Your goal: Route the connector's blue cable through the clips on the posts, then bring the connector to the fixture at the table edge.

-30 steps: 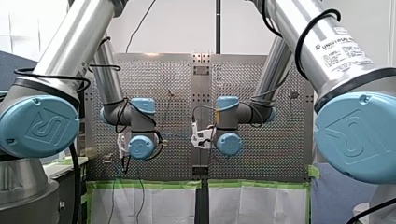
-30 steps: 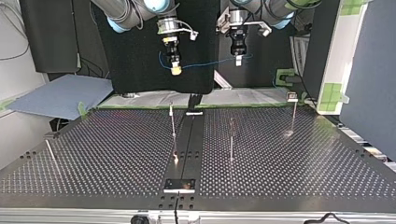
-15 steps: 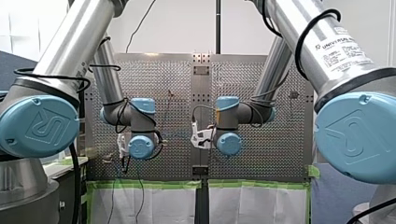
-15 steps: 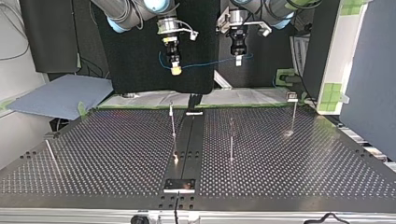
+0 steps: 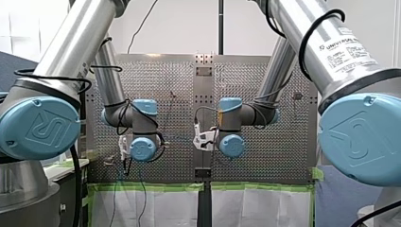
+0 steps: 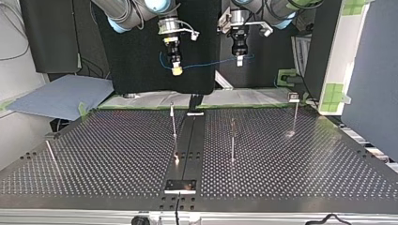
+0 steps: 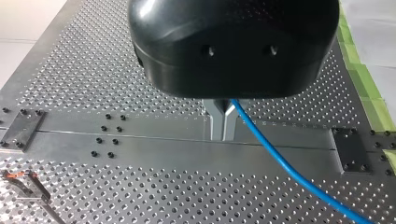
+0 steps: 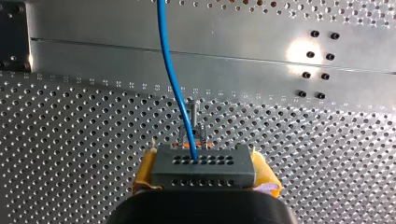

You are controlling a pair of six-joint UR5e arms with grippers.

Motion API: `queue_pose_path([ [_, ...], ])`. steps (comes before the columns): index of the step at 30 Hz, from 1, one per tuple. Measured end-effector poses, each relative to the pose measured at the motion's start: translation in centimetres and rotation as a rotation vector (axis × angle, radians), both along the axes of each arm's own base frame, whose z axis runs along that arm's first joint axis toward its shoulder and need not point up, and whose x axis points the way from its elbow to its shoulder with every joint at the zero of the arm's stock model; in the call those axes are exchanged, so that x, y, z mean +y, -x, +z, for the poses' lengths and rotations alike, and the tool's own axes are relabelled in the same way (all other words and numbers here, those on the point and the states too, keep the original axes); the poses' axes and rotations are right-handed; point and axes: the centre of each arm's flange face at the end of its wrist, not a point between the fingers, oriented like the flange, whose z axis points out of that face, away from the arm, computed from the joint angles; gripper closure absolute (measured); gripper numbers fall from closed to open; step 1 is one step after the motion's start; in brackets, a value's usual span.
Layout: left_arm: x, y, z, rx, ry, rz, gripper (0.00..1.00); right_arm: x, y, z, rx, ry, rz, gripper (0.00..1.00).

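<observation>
In the top view both grippers hang high above the table's far edge. My right gripper (image 6: 176,69), with yellow pads, is shut on the grey connector (image 8: 204,164). The blue cable (image 6: 211,62) runs from the connector across to my left gripper (image 6: 239,60), whose metal fingers (image 7: 216,122) are shut on it. In the left wrist view the cable (image 7: 289,170) trails away past the fingers. In the right wrist view it (image 8: 173,79) rises straight out of the connector, and a clip post (image 8: 192,122) stands on the table just beyond.
Thin clip posts stand on the perforated table at the top view's middle (image 6: 174,123), right of middle (image 6: 232,140), far right (image 6: 295,112) and near left (image 6: 50,151). A dark plate (image 6: 180,186) sits at the near edge on the central rail. A blue pad (image 6: 61,96) lies at far left.
</observation>
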Motion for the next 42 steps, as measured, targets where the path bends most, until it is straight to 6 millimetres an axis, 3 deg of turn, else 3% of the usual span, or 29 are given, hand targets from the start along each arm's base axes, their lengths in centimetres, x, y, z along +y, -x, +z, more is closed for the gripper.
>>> queue_pose_path([
  [37, 0.03, -0.01, -0.03, 0.001, 0.000, 0.001, 1.00, 0.00, 0.00, 0.00, 0.000, 0.000, 0.000, 1.00],
  [42, 0.00, 0.17, -0.88, 0.029, -0.021, -0.008, 1.00, 0.04, 0.03, -0.04, 0.003, -0.003, 0.001, 1.00],
])
